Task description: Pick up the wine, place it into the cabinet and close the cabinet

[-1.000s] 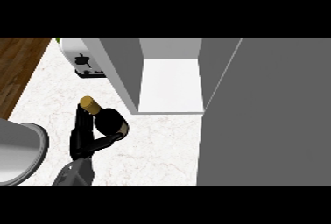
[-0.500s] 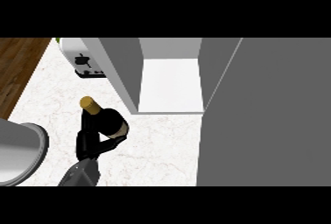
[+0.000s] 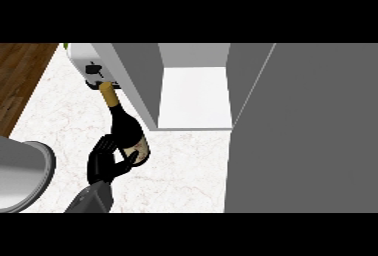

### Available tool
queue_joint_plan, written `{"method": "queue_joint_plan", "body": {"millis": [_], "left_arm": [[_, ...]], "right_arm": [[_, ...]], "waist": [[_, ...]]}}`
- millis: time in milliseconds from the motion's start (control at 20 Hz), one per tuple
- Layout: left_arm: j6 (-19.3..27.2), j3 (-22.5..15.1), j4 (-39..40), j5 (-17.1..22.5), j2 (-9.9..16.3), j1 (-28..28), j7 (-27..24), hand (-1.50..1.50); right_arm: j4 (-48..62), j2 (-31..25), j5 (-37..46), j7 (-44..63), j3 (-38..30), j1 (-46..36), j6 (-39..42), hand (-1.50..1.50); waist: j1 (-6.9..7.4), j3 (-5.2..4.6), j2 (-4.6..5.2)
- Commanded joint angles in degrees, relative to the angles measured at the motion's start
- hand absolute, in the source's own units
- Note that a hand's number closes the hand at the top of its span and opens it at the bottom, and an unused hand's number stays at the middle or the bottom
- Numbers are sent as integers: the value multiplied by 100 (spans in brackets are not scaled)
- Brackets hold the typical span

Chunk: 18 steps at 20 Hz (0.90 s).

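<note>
So right now my hand (image 3: 109, 162) is curled round the lower body of the wine (image 3: 127, 131), fingers wrapped on the left side with the thumb tucked against the label side. It comes in from the lower left of the head view, so I can't say for sure which of my two arms it is. No other hand shows anywhere.

The bottle is lifted and tilted, gold-foil neck pointing away toward the far left, base nearer to me. Gripping low like this keeps the fat part of the bottle in my palm, which I reckon is why the neck swings out front. The neck tip sits over the toaster (image 3: 92, 66) at the far left from this angle; whether it's actually touching or just passing above, I can't tell.

The cabinet (image 3: 193, 97) is just to the right of the bottle, door (image 3: 303, 127) swung open and filling most of the right side. Inside is a bare white shelf. The cabinet's left wall is right beside the bottle, so that's the bit I'd watch: my guess is the bottle has to move right and clear that edge before it goes in, and a long tilted neck could easily clip it.

Marble counter (image 3: 184, 170) below, a grey rounded thing (image 3: 22, 172) at the near left edge that I can't identify.

Judging by all this, picking up is done, placing isn't, and the door is last.
</note>
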Motion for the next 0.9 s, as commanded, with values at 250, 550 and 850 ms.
{"method": "queue_joint_plan", "body": {"millis": [250, 550, 850], "left_arm": [[-684, -544, 142, -492, 35, 564, -420, 150], [-1294, -1098, -621, -828, 220, 1700, -586, 150], [-1813, -1244, -1836, -539, 287, 2269, -304, 150]], "right_arm": [[446, 138, 272, -628, 112, 164, 154, -150], [84, -116, -175, 82, -291, -6, 32, -150], [296, -9, 57, -10, -113, -234, -46, -150]], "waist": [[21, -11, 7], [109, -5, -22], [146, -4, -24]]}}
